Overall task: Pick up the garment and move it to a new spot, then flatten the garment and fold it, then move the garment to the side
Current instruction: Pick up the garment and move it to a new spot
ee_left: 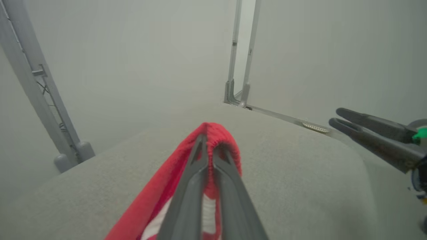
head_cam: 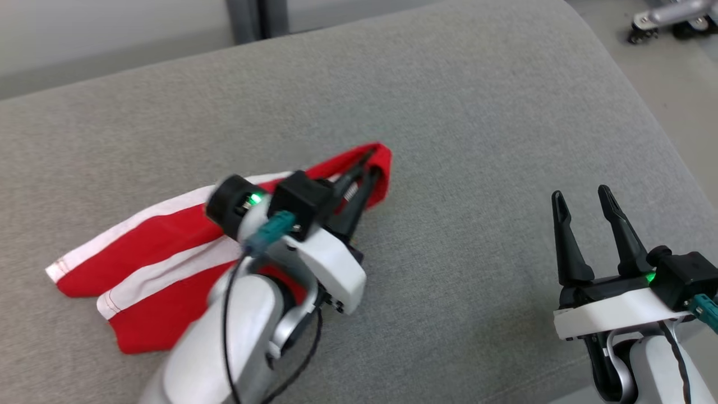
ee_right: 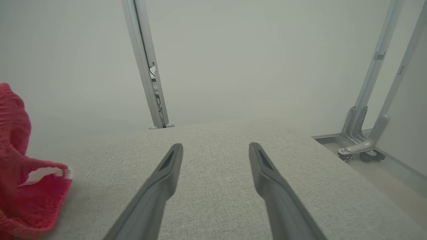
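The garment (head_cam: 151, 247) is red with white stripes and lies bunched on the grey cushioned surface (head_cam: 477, 140) at the left. My left gripper (head_cam: 367, 163) is shut on the garment's right end, holding that red edge (ee_left: 220, 133) well up. In the left wrist view the two fingers pinch the cloth between them. My right gripper (head_cam: 583, 199) stands open over bare cushion at the lower right, well clear of the cloth, nothing between its fingers (ee_right: 166, 166). The garment (ee_right: 20, 186) shows at the far left of the right wrist view.
The cushion's right edge (head_cam: 656, 112) drops to a pale floor. A wheeled metal frame base (head_cam: 667, 22) stands at the top right. Grey metal posts (ee_right: 146, 66) rise behind the cushion against a pale wall.
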`<state>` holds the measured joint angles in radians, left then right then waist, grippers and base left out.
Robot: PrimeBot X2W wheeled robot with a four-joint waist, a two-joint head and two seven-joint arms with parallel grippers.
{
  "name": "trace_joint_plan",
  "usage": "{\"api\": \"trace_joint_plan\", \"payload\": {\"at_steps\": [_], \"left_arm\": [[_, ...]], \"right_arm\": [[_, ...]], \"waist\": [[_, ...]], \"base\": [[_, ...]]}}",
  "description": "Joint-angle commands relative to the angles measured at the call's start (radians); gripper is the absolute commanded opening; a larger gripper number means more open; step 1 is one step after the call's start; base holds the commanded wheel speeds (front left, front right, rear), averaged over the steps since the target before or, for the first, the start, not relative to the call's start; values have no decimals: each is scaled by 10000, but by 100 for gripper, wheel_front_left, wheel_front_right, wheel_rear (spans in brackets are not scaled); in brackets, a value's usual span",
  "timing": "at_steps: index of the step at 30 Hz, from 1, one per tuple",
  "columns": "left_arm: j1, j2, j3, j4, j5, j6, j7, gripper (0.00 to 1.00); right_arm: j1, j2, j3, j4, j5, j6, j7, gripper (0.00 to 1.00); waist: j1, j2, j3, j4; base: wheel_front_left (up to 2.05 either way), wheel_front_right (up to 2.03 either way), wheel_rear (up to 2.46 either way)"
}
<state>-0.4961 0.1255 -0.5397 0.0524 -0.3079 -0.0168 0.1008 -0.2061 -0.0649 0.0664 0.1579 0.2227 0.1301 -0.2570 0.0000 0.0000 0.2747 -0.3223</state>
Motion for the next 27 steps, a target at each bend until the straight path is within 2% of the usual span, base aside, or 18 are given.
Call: {"api": "trace_joint_plan", "payload": {"at_steps": [1, 5, 11, 12, 13, 14, 21, 27], "left_arm": [[-161, 2, -118, 283, -7, -128, 33, 0], [-400, -313, -803, 1603, -65, -480, 78, 0], [-595, -523, -1351, 3161, -215, -724, -85, 0], [-629, -556, -1389, 3326, -266, -743, -166, 20], [-644, -571, -1435, 3456, -316, -767, -250, 74], [-674, -588, -1463, 3541, -347, -784, -374, 100], [-452, -676, -1452, 3464, -827, -645, -1298, 100], [-116, -514, -1040, 2991, -983, -223, -2078, 100]], "right_arm": [[-127, 38, -22, 20, 98, 12, -79, 100], [-248, 87, 7, -16, 180, 12, -95, 100], [-358, 114, 10, -83, 258, 12, -99, 100], [-352, 116, 3, -75, 257, 12, -99, 100], [-355, 115, -18, -63, 255, 12, -100, 100], [-354, 115, -41, -50, 246, 12, -100, 100], [-213, 114, -130, 41, 64, 12, -97, 100], [-94, 49, -255, 97, -99, 12, -96, 100]], "waist": [[0, 0, 475, -431], [0, 0, 762, -565], [0, 0, 934, -506], [0, 0, 930, -464], [0, 0, 903, -407], [0, 0, 860, -347], [0, 0, 277, 215], [0, 0, -237, 855]], "base": [[0, 0, 0], [0, 0, 0], [0, 0, 0], [0, 0, 0], [0, 0, 0], [0, 0, 0], [0, 0, 0], [0, 0, 0]]}}
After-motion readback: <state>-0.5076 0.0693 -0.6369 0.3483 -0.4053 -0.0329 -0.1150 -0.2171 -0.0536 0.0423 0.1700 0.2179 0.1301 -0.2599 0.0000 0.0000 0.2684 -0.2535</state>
